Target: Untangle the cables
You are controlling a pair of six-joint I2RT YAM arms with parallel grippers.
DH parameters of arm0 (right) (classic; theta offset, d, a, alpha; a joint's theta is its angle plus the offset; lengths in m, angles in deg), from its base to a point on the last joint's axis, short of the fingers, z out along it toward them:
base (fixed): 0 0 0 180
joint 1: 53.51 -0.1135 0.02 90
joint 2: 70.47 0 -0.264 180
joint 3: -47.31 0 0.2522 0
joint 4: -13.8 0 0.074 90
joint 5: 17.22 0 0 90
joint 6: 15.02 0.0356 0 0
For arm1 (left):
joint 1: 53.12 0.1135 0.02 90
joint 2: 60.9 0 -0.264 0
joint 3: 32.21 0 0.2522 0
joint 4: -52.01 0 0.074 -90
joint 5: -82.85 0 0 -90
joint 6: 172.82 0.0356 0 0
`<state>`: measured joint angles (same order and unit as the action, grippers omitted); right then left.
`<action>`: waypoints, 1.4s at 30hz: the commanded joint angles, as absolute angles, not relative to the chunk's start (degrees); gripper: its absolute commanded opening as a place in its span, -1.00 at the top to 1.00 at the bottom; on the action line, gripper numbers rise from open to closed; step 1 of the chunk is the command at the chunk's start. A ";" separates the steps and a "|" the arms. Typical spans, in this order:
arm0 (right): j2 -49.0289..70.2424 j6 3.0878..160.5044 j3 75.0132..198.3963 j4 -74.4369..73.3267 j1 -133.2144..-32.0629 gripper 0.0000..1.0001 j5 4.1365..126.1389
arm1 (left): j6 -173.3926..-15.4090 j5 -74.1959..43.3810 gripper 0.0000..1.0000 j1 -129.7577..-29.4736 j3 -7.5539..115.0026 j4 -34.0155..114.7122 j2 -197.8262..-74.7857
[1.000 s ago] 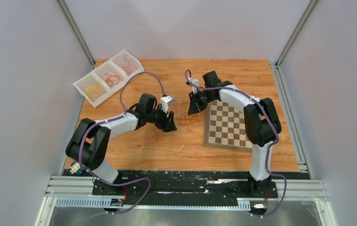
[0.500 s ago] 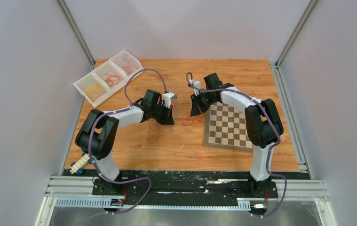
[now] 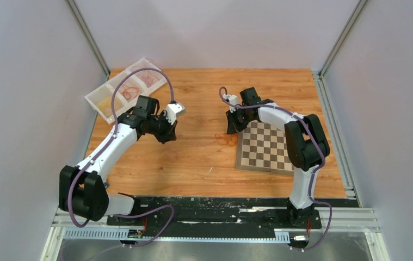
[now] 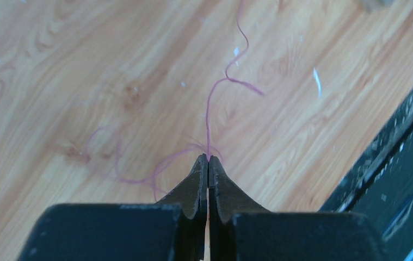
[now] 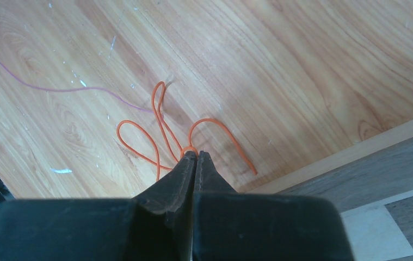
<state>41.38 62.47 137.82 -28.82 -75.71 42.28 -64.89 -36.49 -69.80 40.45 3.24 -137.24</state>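
The cables are thin strands on the wooden table. In the left wrist view, my left gripper [image 4: 208, 157] is shut on a pinkish-red strand [image 4: 208, 111] that runs away from its tips, with its shadow beneath on the wood. My right gripper [image 5: 196, 154] is shut on the orange cable [image 5: 158, 122], whose loops lie on the wood beside the chessboard. The same red strand [image 5: 57, 89] trails off to the left in the right wrist view. From above, the left gripper [image 3: 167, 136] is well left of the orange bunch [image 3: 226, 140], and the right gripper [image 3: 231, 129] is right at it.
A chessboard [image 3: 264, 147] lies just right of the orange cable, its edge close to the right fingers. A white three-part tray [image 3: 98, 100] holding more strands sits at the back left, near the left arm's wrist. Grey walls close in both sides.
My left gripper has shut on the red strand and swung left and back toward the tray, drawing the strand out of the bunch. The right gripper stayed shut, shifting slightly right.
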 commanded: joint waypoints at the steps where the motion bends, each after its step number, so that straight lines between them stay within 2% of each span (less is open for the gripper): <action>1: 40.00 61.99 138.71 -26.22 -75.70 1.00 42.81 | -48.81 -37.00 1.00 -69.31 40.35 -10.67 -135.83; 5: 39.59 61.47 138.84 -26.27 -75.69 1.00 43.30 | -47.52 -37.85 1.00 -65.64 39.26 -11.21 -136.70; 11: 38.63 59.05 137.54 -26.36 -75.63 1.00 45.47 | -48.40 -50.75 1.00 -58.17 41.84 -10.84 -134.41; 18: 37.79 56.63 136.35 -26.31 -75.32 1.00 47.01 | -55.90 -57.45 1.00 -53.53 45.01 -5.74 -131.40; 25: 38.37 56.97 137.35 -26.28 -75.39 1.00 44.81 | -80.51 -58.64 1.00 -53.47 44.85 10.88 -131.90; 30: 38.55 57.05 137.09 -26.31 -75.30 1.00 44.11 | -87.82 -58.42 1.00 -53.47 47.18 16.09 -130.40; 34: 38.70 57.05 137.09 -26.30 -75.29 1.00 43.78 | -84.15 -53.90 1.00 -53.47 46.46 9.93 -129.88; 42: 40.05 58.44 137.81 -26.17 -75.28 1.00 42.27 | -63.51 -41.56 1.00 -53.47 41.39 -2.37 -137.03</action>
